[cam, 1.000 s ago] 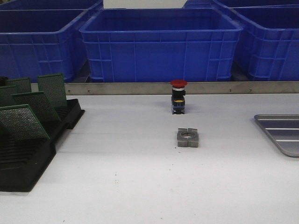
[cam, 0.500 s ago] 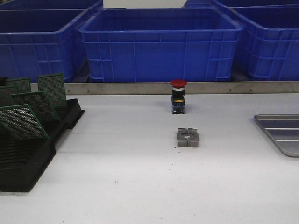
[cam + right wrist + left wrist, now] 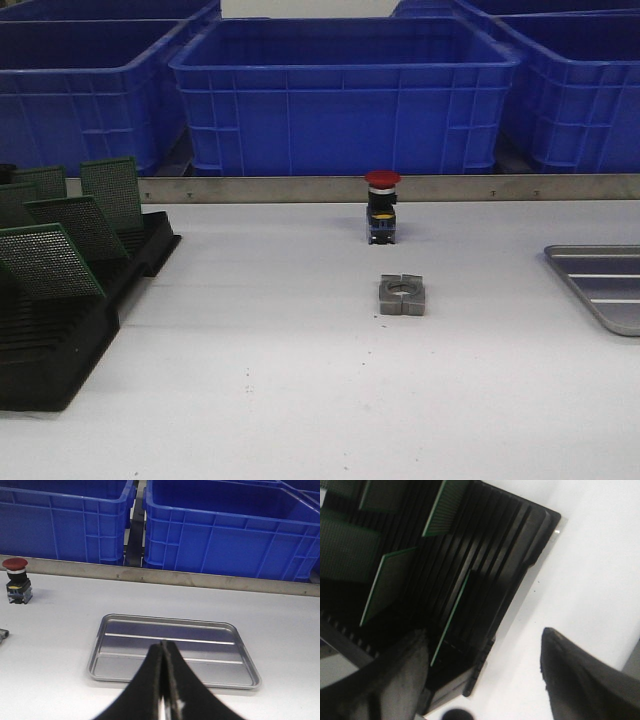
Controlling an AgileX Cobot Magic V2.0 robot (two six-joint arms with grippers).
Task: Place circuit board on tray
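So from where I stood, the white desk [image 3: 300,400] was pretty sparse. Off on the left side sat a black slotted rack [image 3: 60,340] with several green circuit boards standing tilted in its slots; the nearest circuit board [image 3: 48,262] leaned at the front of the rack, with three or so more behind it. None of them was out of the rack. The tray [image 3: 600,285] was way over on the right edge of the desk, well apart from the rack, only partly in the front view, and it had nothing on it.

In the middle there was a red-capped push button [image 3: 382,207] standing upright, and a bit nearer to me a small grey metal block with a round hole [image 3: 402,295]. Blue plastic bins [image 3: 340,95] were lined up behind the desk's back rail.

The left gripper [image 3: 485,675] hung right above the rack, its jaws spread wide with nothing between them; one board [image 3: 451,617] stood edge-on in a slot just below it, and a few others [image 3: 387,587] sat in slots further along. The left fingers [image 3: 580,675] looked dark and blurry up close.

The right gripper [image 3: 162,690] hovered over the near side of the tray [image 3: 172,650], jaws pressed together and empty. The push button [image 3: 16,580] showed off to the side there too.
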